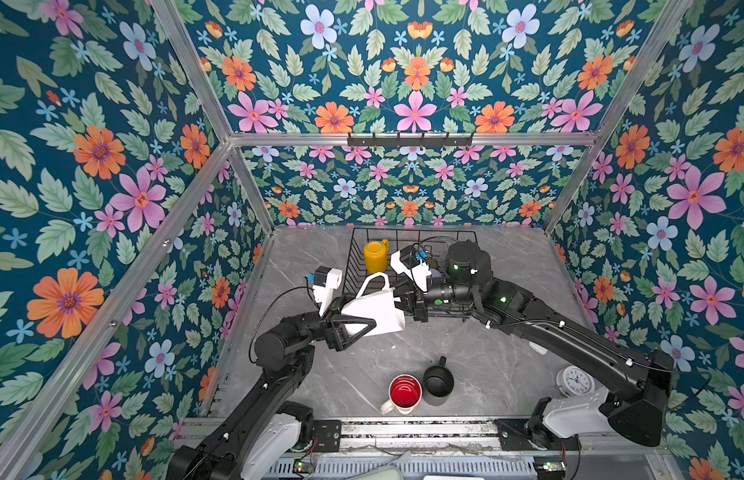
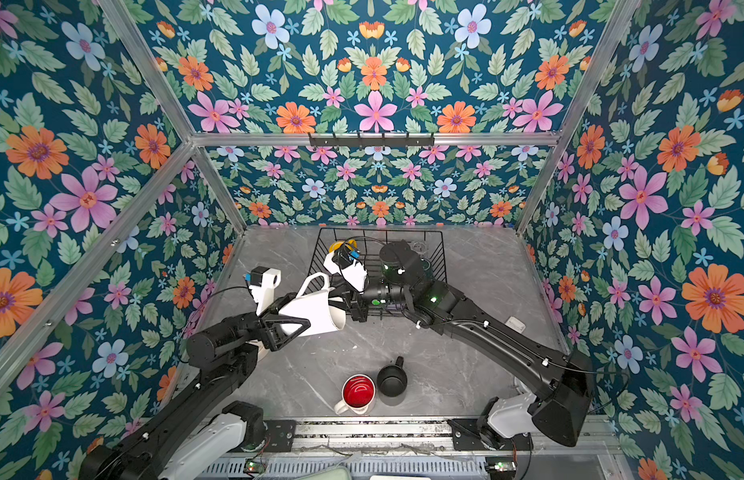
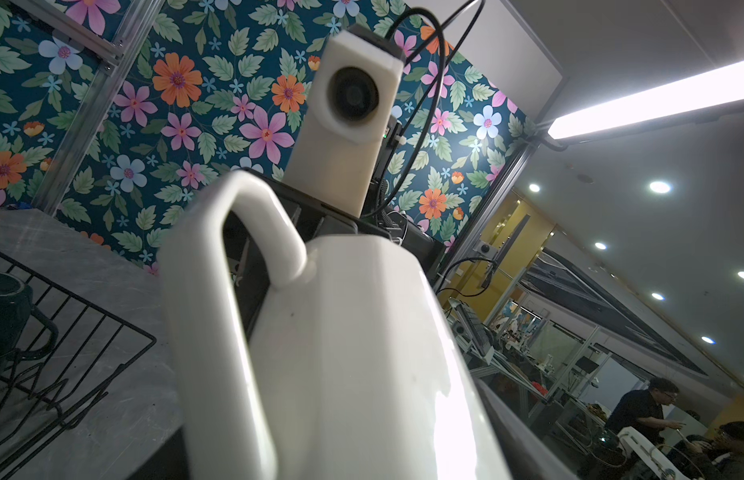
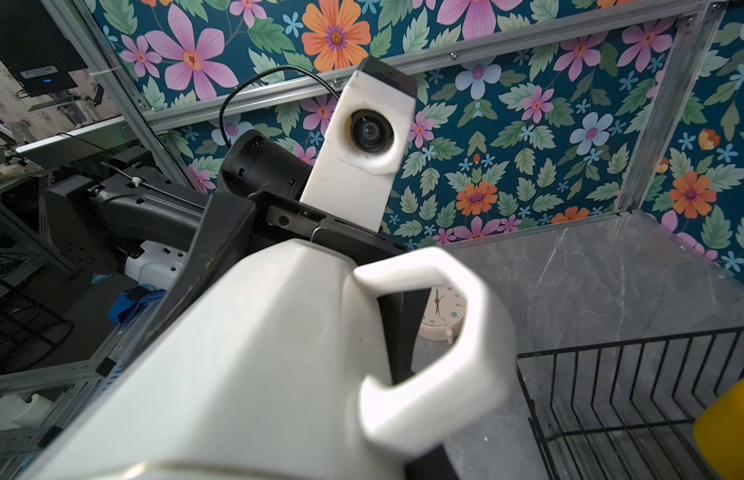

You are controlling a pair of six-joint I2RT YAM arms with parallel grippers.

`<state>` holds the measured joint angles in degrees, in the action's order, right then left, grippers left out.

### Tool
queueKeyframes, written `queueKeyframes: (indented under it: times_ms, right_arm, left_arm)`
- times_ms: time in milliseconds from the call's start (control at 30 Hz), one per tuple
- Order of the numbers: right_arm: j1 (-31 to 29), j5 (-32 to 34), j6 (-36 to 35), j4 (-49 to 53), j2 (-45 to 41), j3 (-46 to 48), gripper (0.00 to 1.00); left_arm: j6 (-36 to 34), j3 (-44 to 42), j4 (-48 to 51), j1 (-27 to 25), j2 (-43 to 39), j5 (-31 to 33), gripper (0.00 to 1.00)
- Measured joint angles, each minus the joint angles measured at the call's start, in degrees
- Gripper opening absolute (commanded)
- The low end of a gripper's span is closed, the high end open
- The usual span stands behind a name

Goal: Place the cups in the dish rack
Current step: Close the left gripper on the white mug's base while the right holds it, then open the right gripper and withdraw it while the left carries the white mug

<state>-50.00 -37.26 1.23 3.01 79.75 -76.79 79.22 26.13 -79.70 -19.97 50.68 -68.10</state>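
At the near edge of the grey marble-look tabletop [image 1: 320, 374] two cups stand close together, mouths up: a white round mug with red inside [image 1: 404, 392] and a black round mug [image 1: 438, 380]; toward the near right corner sits a small round white alarm clock [image 1: 575, 380], partly behind my right arm. Farther in, a glossy cream mug with angular handle [image 1: 374, 311] lies on its side in the air, by the near left corner of the black wire dish rack [image 1: 355, 257]; my left claw [image 1: 359, 326] is clenched around its body near the bottom; my right claw [image 1: 415, 309] is at its rim with narrow jaws, but I cannot tell if it grips. The rack sits along the far edge; a yellow round mug [image 1: 375, 255] stands in its far left corner; the left wrist view shows a dark green mug [image 3: 6, 307] inside too.
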Motion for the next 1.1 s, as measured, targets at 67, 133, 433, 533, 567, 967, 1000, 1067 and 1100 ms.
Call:
queueKeyframes:
  times_ms: [67, 133, 433, 533, 567, 967, 1000, 1067, 1100]
  right_arm:
    - [-0.3, 0.2, 0.2, -0.3, -0.2, 0.4, 0.26]
    - [-0.1, 0.3, 0.4, -0.4, -0.6, 0.9, 0.31]
    - [1.4, 5.4, 3.1, -2.7, -5.7, 6.6, 0.63]
    - [2.5, 8.0, 4.8, -3.7, -9.3, 10.4, 0.73]
    - [2.9, 9.0, 5.0, -4.1, -10.4, 11.7, 0.76]
    - [8.5, 30.6, 17.0, -3.1, -28.1, 28.9, 0.96]
    - [8.6, 32.5, 17.7, -2.3, -29.3, 29.2, 0.96]
    - [8.6, 36.0, 18.8, -0.1, -31.1, 29.5, 0.96]
    - [8.7, 37.7, 19.7, 1.6, -32.0, 29.6, 0.96]
  left_arm:
    - [0.0, 0.4, 0.1, -0.2, 0.0, -1.2, 0.0]
    - [-0.3, 0.8, 0.6, -0.2, 0.0, -1.6, 0.0]
    - [-7.5, 3.5, 9.4, -0.4, -2.0, -3.3, 0.0]
    - [-14.9, 6.0, 20.4, -0.5, -3.9, -2.9, 0.0]
    - [-17.9, 7.1, 24.7, -0.5, -4.4, -2.5, 0.0]
    - [-52.9, 29.6, 80.6, -0.5, 3.6, 15.4, 0.0]
    - [-54.3, 31.1, 83.1, -0.5, 4.9, 17.0, 0.0]
    - [-56.4, 33.4, 87.3, -0.5, 7.3, 19.5, 0.0]
    - [-57.2, 34.7, 89.2, -0.5, 8.9, 20.8, 0.0]
